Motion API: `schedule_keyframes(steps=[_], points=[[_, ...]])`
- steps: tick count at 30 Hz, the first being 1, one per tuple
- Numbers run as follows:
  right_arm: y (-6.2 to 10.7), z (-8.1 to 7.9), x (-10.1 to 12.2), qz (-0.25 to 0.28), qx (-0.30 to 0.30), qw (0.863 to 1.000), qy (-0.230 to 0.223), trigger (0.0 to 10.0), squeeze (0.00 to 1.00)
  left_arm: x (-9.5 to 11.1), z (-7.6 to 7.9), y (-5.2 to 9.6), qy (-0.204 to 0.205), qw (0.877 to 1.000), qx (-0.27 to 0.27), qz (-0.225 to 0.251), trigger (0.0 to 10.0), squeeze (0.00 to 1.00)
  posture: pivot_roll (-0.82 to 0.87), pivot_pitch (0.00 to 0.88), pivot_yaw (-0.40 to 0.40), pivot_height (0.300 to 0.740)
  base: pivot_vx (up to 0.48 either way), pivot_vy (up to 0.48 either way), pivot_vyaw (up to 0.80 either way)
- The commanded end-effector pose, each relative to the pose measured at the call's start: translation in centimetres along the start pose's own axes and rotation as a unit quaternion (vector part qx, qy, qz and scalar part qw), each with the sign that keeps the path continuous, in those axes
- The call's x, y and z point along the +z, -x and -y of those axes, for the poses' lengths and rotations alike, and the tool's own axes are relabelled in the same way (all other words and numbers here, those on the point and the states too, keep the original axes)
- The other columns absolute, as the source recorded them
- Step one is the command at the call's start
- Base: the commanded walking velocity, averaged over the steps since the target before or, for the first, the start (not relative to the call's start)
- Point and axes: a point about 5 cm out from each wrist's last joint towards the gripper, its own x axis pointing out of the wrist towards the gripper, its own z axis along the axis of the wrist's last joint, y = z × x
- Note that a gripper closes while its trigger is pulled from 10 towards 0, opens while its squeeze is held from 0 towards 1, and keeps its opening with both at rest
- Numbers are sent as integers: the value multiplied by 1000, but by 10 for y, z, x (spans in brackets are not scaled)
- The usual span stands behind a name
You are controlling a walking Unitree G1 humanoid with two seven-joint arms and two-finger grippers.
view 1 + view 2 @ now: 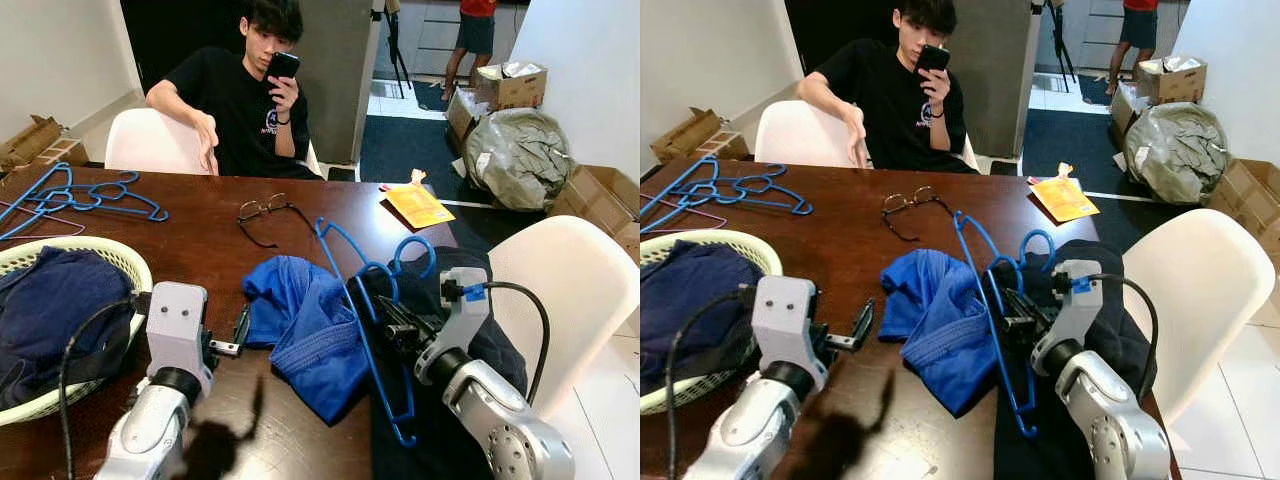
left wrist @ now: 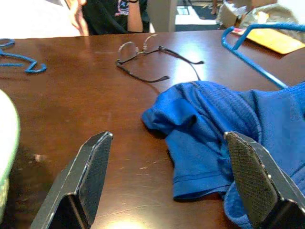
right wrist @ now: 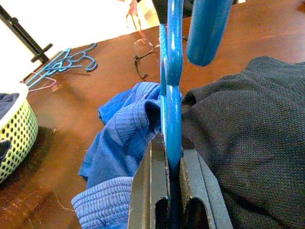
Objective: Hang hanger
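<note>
A: Starting from the left, what is sitting on the desk [image 1: 200,215]?

B: A pale basket [image 1: 128,262] is holding dark clothes at the left edge, and spare hangers [image 1: 85,197] are lying in a tangle behind it. The left gripper [image 1: 238,334] is hovering just above the wood with its jaws standing wide apart, holding nothing, pointing at the blue shirt [image 1: 305,325].

A: And the hanger for the task?

B: The blue hanger [image 1: 352,300] is being held up over the blue shirt and the dark garment [image 1: 500,345] beside it, hook toward the far side. The right gripper [image 1: 393,325] is clamping one of its bars; in the right wrist view the jaws are pressing tight on the blue bar [image 3: 172,143].

A: So which step is in hand?

B: I'd judge the pick-up is done and the threading is starting. The next move probably calls for the left gripper taking the shirt's collar while the right is steering the bar inside.

A: Anything hard to make out?

B: The shirt's neck opening is lost in the folds, but the hanger's lower corner is in plain view. No rail is showing. A person [image 1: 245,100] is sitting opposite with a phone, and glasses [image 1: 265,212] are lying mid-desk.
</note>
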Motion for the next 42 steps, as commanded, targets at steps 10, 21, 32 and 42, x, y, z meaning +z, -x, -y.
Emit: schedule_keyframes(steps=[10,21,32,42], points=[[1,3,1,4,-7,1000,5,10000,0,-6,-2,-2,32,999,-3,-11,10000,0,62,47,-33,740,0,0,0],[0,1,1,4,-4,1000,3,10000,0,-6,-3,-2,34,999,-2,-10,10000,0,63,51,-37,740,0,0,0],[1,2,0,1,-3,1000,4,10000,0,-8,-4,-2,46,999,-2,-11,10000,0,57,44,-37,740,0,0,0],[1,3,-2,-4,-1,1000,5,10000,0,-9,-4,-2,49,999,-2,-12,10000,0,60,32,-44,740,0,0,0]])
